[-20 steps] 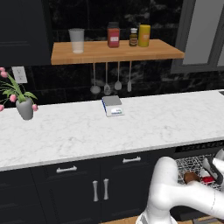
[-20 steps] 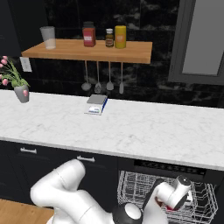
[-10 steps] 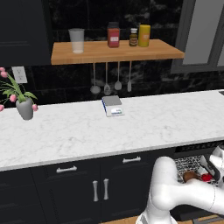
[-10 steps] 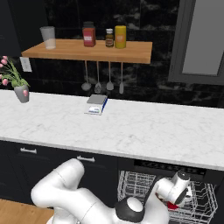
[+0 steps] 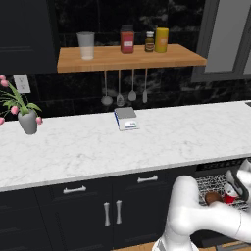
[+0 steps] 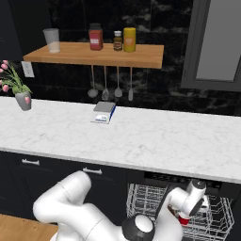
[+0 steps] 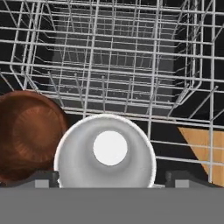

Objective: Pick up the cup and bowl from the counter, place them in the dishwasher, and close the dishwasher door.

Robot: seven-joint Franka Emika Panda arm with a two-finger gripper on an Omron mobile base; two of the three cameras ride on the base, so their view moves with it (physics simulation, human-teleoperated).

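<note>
In the hand view the red cup (image 7: 107, 151) faces me mouth-up, its white inside showing, and it stands in the dishwasher's (image 6: 221, 188) wire rack (image 7: 109, 57). The dark-brown bowl (image 7: 28, 133) sits right beside it on the left. My gripper (image 7: 111, 179) is open around the cup, one fingertip on each side, with a small gap on the right. From the left base view the gripper (image 5: 234, 190) hangs low over the cup (image 5: 229, 198) and bowl (image 5: 212, 197). The right base view shows the gripper (image 6: 194, 210) above the cup (image 6: 184, 219). The dishwasher door is partly in view, folded down below the rack.
The marble counter (image 5: 122, 147) carries a small scale (image 5: 126, 119) and a flower vase (image 5: 28, 121). A wooden shelf (image 5: 130, 55) above holds a tumbler (image 5: 86, 45) and jars. Navy cabinets (image 5: 98, 206) stand left of the rack (image 6: 155, 202).
The hand has shifted only slightly over the rack. The bowl stays about where it was inside it, but the cup has been tipped upright.
</note>
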